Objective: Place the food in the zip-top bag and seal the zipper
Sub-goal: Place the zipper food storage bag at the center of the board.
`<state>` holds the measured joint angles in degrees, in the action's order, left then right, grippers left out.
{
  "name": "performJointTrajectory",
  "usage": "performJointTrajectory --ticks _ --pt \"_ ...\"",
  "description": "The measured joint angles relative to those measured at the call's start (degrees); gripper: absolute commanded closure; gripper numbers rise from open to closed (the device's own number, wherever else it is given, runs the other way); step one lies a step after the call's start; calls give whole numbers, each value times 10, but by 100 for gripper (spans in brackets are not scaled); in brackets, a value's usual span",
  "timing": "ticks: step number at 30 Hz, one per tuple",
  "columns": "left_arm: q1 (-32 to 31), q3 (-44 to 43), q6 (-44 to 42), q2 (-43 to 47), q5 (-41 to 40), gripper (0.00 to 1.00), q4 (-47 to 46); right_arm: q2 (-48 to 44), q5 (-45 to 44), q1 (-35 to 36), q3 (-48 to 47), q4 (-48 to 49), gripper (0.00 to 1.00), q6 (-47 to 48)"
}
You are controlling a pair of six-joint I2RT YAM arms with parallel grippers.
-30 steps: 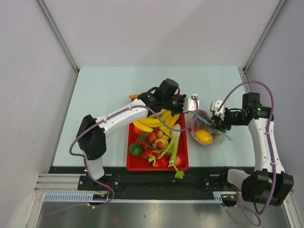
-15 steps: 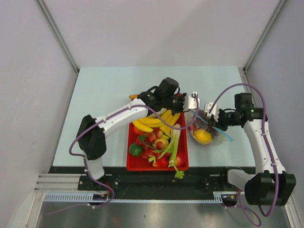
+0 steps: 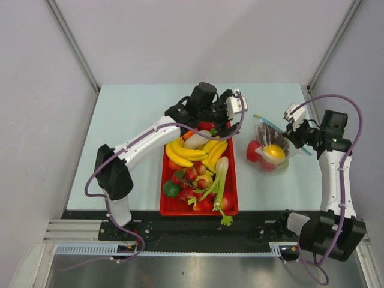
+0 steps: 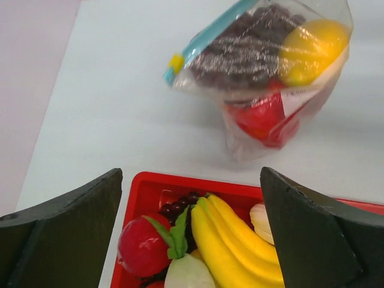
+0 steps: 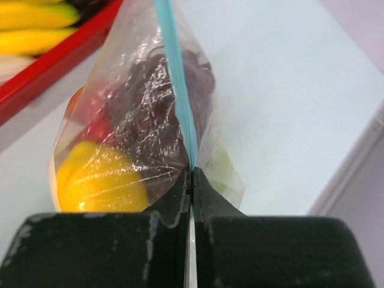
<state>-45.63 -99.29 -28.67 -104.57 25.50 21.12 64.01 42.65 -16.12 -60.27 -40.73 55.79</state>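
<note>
Zip-top bag point(image 3: 264, 135) farther back over pale-blue table point(image 3: 138, 114), grey walls point(image 3: 198, 42).

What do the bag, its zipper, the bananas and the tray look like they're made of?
Zip-top bag: thin clear plastic film, glossy; it crinkles and shows its contents through it. Zipper: smooth blue-teal plastic strip, likely stiffer. Bananas: probably moulded plastic, from the even yellow and sheen. Tray: apparently rigid red plastic, with a smooth rounded rim.
</note>
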Motion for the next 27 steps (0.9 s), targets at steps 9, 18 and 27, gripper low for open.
performJointTrajectory --ticks 9,18,27 --pt "69 -44 90 0 -14 0 -4 93 -33 -43 -58 188 100 -82" --pt "168 -40 162 3 -16 0 21 182 -79 7 -79 206 100 -9" --pt "267 12 219 38 8 0 55 231 -70 82 -67 141 38 2"
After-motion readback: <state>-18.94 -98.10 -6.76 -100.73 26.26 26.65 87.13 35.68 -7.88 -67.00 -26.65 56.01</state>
